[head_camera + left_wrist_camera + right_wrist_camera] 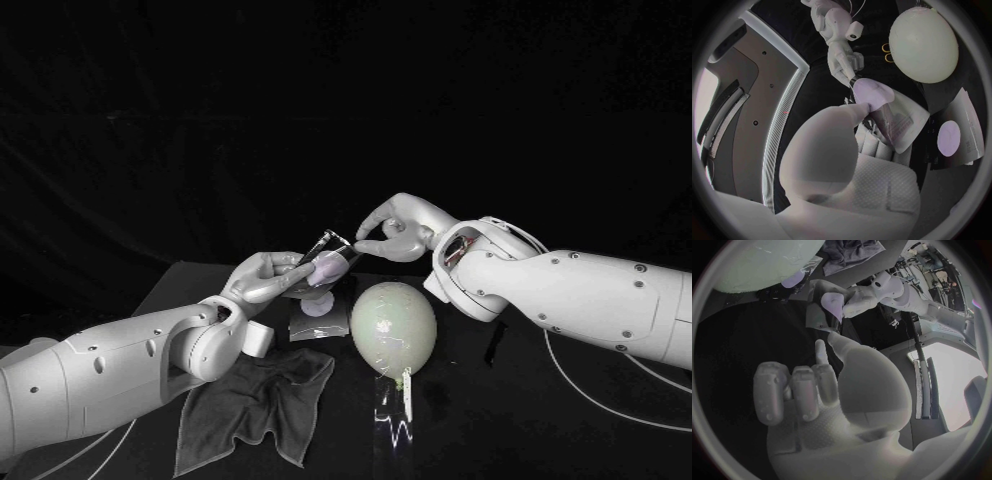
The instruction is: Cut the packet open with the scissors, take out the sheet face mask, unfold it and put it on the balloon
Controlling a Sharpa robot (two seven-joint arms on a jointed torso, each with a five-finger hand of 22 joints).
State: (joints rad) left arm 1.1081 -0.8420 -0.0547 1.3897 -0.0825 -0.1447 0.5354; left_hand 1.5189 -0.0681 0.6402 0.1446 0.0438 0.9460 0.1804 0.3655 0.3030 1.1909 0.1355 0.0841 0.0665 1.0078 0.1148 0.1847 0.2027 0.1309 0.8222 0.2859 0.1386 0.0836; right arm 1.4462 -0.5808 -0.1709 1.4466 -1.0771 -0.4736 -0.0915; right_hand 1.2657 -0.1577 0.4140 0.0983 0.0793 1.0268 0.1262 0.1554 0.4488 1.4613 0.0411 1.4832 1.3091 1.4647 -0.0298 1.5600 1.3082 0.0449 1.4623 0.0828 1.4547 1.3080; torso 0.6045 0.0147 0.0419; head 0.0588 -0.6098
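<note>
My left hand grips the clear packet and holds it tilted above the table. A lilac label shows on the packet's side. My right hand reaches in from the right, and its thumb and a finger pinch the packet's top edge. The other fingers of the right hand are curled in. The pale green balloon lies on the table just below both hands, its knot toward me. It also appears beyond the packet as the balloon.
A grey cloth lies crumpled at the front left. A clear plastic piece with a lilac disc lies beside the balloon. Yellow scissor handles show behind the balloon. A strip of clear film lies in front of the balloon's knot.
</note>
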